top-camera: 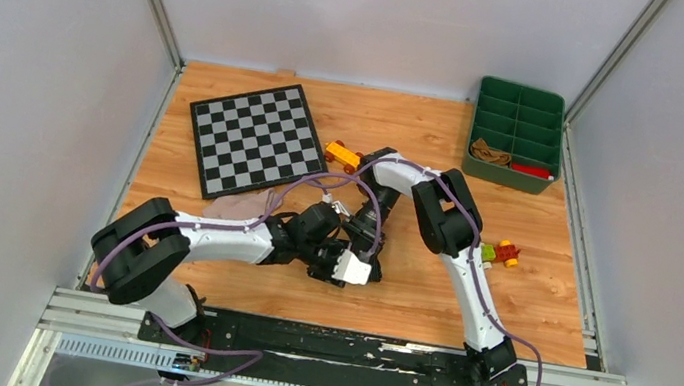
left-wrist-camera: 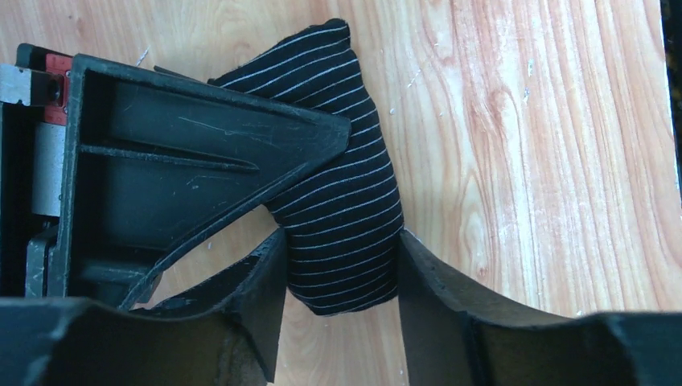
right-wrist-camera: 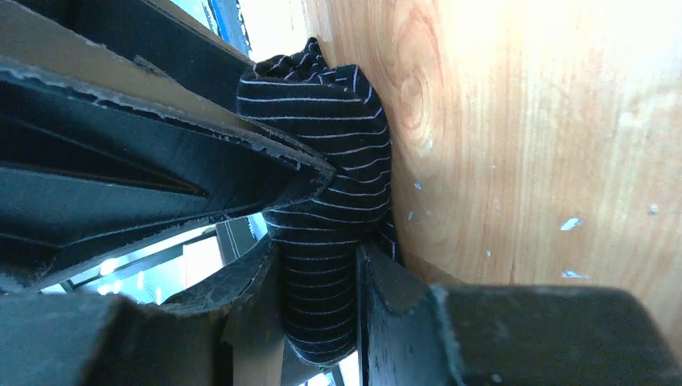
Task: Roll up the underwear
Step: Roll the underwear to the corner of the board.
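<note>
**Q:** Top view?
**A:** Both arms meet over mid-table (top-camera: 424, 296). The left gripper (top-camera: 340, 265) and right gripper (top-camera: 369, 257) seem tip to tip, though the wrists hide whatever lies between them. Pink underwear (top-camera: 240, 207) lies at the mat's (top-camera: 253, 138) near edge, beside the left arm.

**Q:** Left wrist view?
**A:** Black underwear (left-wrist-camera: 342, 217), pinstriped, lies rolled on the wood. The left gripper (left-wrist-camera: 342, 253) is partly open, with its fingers (left-wrist-camera: 261, 297) against both sides of the roll's near end. One right-gripper finger (left-wrist-camera: 201, 161) presses the roll's flank.

**Q:** Right wrist view?
**A:** The right gripper (right-wrist-camera: 318, 281) is closed to a narrow gap and pinches the roll at its waist. The cloth bulges above and below the fingers (right-wrist-camera: 386, 281).
</note>
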Action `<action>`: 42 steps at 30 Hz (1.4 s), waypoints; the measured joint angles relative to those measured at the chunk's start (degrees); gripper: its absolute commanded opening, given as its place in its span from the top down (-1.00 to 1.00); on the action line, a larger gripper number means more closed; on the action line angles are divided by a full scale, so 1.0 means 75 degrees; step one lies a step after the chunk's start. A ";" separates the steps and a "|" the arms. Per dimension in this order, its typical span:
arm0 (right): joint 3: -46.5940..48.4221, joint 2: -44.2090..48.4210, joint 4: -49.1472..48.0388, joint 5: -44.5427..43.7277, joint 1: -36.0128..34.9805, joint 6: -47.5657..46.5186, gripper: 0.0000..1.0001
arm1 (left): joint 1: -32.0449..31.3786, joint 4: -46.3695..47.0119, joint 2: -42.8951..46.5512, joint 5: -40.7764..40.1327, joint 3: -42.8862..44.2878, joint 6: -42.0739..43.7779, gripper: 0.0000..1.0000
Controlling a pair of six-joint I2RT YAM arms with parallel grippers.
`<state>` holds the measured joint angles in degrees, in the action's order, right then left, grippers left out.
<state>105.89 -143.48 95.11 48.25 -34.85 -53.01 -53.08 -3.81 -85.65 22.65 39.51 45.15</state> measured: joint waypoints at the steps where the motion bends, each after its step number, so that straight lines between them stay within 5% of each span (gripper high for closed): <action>1: 0.0000 0.0000 0.0000 0.0000 0.0000 0.0006 0.89 | -0.0015 0.0041 -0.0055 -0.0044 0.0003 -0.0006 0.14; 4: -0.0003 0.0000 0.0000 -0.0003 0.0000 0.0006 0.74 | -0.0029 -0.0009 -0.0090 -0.0131 0.0055 -0.0020 0.38; 8: -0.0105 0.0105 -0.0020 -0.0041 0.0015 -0.0032 -0.04 | -0.0050 -0.0233 -0.0207 -0.0143 0.0259 -0.0006 0.50; 10: -0.0210 0.0271 -0.0012 -0.0102 0.0096 -0.0070 -0.27 | -0.0073 -0.0291 -0.0326 -0.0087 0.0411 0.0020 0.57; 19: 0.2215 0.1183 -0.0621 -0.0941 0.1655 -0.0906 -0.58 | -0.0041 -0.0606 -0.0688 0.0015 0.0918 -0.0015 0.71; 23: 0.2838 0.2302 -0.1137 -0.0895 0.2943 -0.0758 -0.99 | 0.0035 -0.1000 -0.1087 0.0303 0.1445 -0.0204 0.72; 26: 0.1623 0.4115 -0.2911 -0.0906 0.3958 0.0017 -1.00 | 0.0189 -0.1306 -0.1431 0.0612 0.1888 -0.0554 0.72; 32: -0.3308 0.8714 -0.7242 -0.1996 0.4800 0.0950 -0.99 | 0.0656 -0.1673 -0.1827 0.1416 0.2326 -0.1107 0.72; 37: -0.4843 1.0034 -0.7656 -0.1571 0.4354 -0.0175 -0.25 | 0.0877 -0.2145 -0.2209 0.1932 0.2792 -0.1306 0.72; 42: -0.6464 1.0759 -0.6831 -0.1466 0.3643 -0.1953 -0.03 | 0.1090 -0.2547 -0.2649 0.2416 0.3261 -0.1606 0.73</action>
<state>57.41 -62.78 43.88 37.26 -7.53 -67.66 -44.91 -22.92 -105.51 40.77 63.96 33.10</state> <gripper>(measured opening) 0.566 0.344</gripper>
